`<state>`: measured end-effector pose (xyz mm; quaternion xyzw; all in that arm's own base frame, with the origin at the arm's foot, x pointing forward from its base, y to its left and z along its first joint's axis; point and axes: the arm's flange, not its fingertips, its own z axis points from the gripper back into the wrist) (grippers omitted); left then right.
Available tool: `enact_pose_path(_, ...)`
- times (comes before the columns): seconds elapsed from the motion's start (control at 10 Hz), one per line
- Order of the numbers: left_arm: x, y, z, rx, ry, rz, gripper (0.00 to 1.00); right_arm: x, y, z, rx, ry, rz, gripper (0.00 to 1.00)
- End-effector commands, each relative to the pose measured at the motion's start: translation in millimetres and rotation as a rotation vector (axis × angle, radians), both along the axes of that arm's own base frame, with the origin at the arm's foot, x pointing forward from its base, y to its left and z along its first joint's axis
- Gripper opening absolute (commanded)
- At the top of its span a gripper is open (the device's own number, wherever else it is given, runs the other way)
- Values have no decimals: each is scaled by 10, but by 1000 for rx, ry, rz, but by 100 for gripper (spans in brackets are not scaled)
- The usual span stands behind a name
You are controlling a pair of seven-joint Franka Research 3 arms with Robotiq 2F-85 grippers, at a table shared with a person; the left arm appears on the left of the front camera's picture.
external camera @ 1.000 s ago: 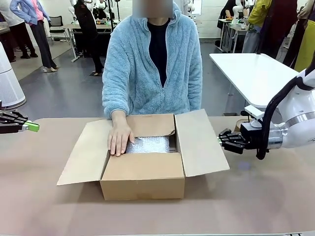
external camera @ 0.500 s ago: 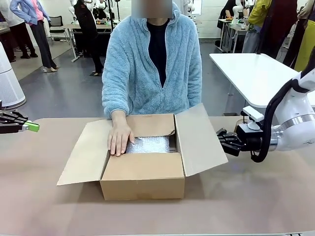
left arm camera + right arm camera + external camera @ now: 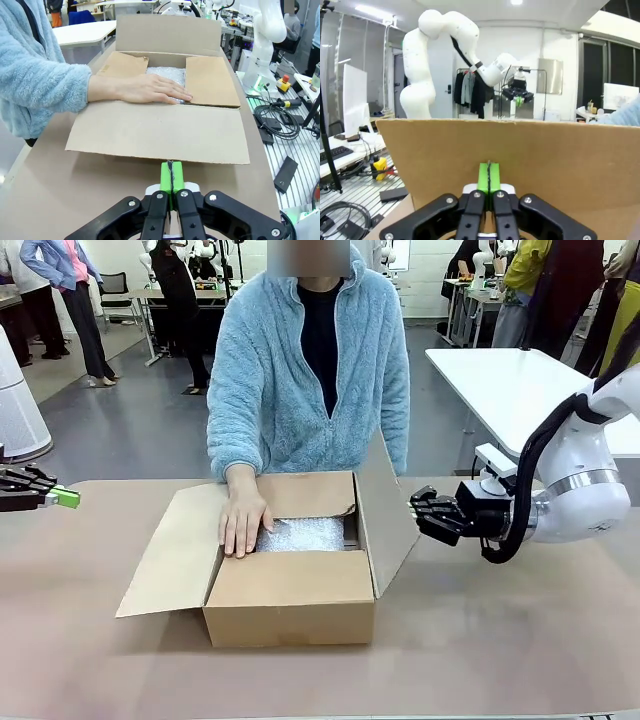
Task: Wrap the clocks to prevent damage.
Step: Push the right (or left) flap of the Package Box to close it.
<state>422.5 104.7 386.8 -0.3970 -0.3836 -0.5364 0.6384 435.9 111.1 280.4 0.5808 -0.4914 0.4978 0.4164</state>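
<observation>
The bubble-wrapped bundle point(image 3: 300, 534) of clocks lay at the bottom of the open cardboard box point(image 3: 290, 608), a whitish, lumpy packet seen between the box's inner flaps. In the left wrist view the bundle point(image 3: 166, 75) showed in the gap between two brown inner flaps. A person's hand point(image 3: 243, 520) rested flat, palm down, on the inner flap at the robot's left side of the box, with the fingertips reaching the edge of the wrap; the sleeve was pale blue fleece.

The box's left outer flap point(image 3: 168, 552) lay spread out over the table point(image 3: 520, 640). The right outer flap point(image 3: 386, 508) stood raised, close to upright. The right gripper point(image 3: 414, 508) was held level against that flap's outer face, its fingers pressed together with nothing between them; from its own camera the green pads point(image 3: 489, 176) met the cardboard.

The left gripper point(image 3: 66, 498) hung low over the table, well apart from the box, pointing toward it, its fingers likewise closed tight on nothing point(image 3: 172, 177).
</observation>
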Motion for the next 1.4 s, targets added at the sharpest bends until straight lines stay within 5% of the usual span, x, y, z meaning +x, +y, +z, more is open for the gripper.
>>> enact_pose_path(0.0,-23,-3,9,-1,-6,7,0,-71,125,-69,26,-12,-38,1)
enact_pose_path(1.3,-23,-3,9,-1,-6,7,0,237,766,-443,-168,-38,-151,1)
